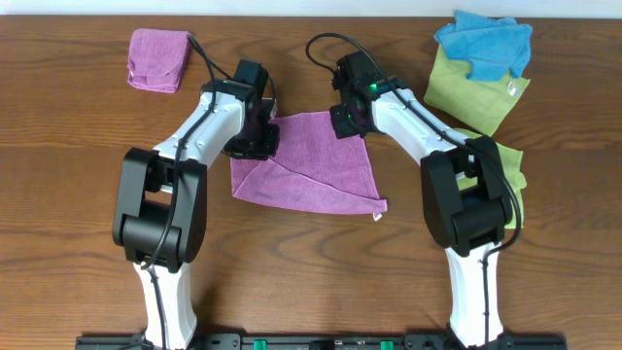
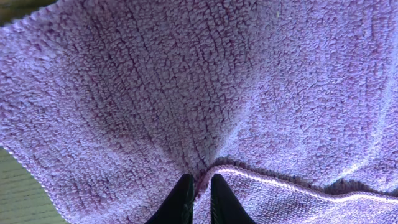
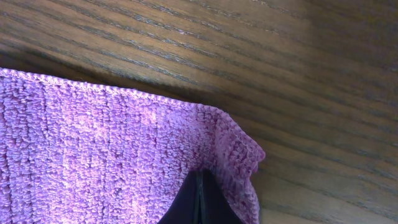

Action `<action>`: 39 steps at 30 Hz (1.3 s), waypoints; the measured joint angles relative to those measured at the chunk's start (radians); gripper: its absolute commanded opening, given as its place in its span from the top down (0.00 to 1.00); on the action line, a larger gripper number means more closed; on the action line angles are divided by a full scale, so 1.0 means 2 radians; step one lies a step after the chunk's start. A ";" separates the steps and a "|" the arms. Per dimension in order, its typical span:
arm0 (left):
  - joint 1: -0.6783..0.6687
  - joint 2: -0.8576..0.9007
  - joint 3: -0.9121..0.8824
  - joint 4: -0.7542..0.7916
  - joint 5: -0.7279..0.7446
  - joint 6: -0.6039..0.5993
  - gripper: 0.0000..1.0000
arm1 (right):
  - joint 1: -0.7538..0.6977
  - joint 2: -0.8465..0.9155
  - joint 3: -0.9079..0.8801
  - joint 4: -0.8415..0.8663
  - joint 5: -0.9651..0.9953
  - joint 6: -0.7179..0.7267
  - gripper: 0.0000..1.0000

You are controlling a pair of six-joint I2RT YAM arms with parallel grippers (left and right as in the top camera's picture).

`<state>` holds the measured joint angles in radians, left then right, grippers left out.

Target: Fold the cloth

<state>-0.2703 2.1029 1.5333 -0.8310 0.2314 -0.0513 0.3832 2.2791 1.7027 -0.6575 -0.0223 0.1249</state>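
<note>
The cloth point(image 1: 311, 167) is a purple-magenta microfibre piece lying partly folded at the table's middle, its white tag point(image 1: 377, 215) at the near right corner. My left gripper point(image 1: 260, 139) is at the cloth's folded-over hem, inside its left part. In the left wrist view the cloth point(image 2: 186, 93) fills the frame, and the gripper point(image 2: 198, 186) is shut on a pinched fold with a hemmed edge beside it. My right gripper point(image 1: 346, 121) is at the far right corner. The right wrist view shows that gripper point(image 3: 200, 186) shut on the cloth point(image 3: 93, 149) just inside its corner.
A small folded purple pad point(image 1: 157, 58) lies at the far left. At the far right a blue cloth point(image 1: 483, 41) rests on a yellow-green cloth point(image 1: 476, 92). Another yellow-green cloth point(image 1: 507, 160) lies beside the right arm. Bare wood point(image 3: 298, 74) surrounds the cloth.
</note>
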 measured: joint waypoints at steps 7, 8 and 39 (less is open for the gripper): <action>0.000 0.000 0.000 0.000 -0.007 0.000 0.86 | 0.000 0.000 0.000 0.000 0.000 0.000 0.99; 0.000 0.000 0.000 0.000 -0.007 0.000 0.87 | 0.000 0.000 0.000 0.000 0.000 0.000 0.99; 0.000 0.000 -0.005 0.001 -0.011 0.000 0.86 | 0.000 0.000 0.000 0.000 0.000 0.000 0.99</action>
<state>-0.2703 2.1029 1.5242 -0.8295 0.2092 -0.0513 0.3832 2.2791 1.7027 -0.6575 -0.0227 0.1249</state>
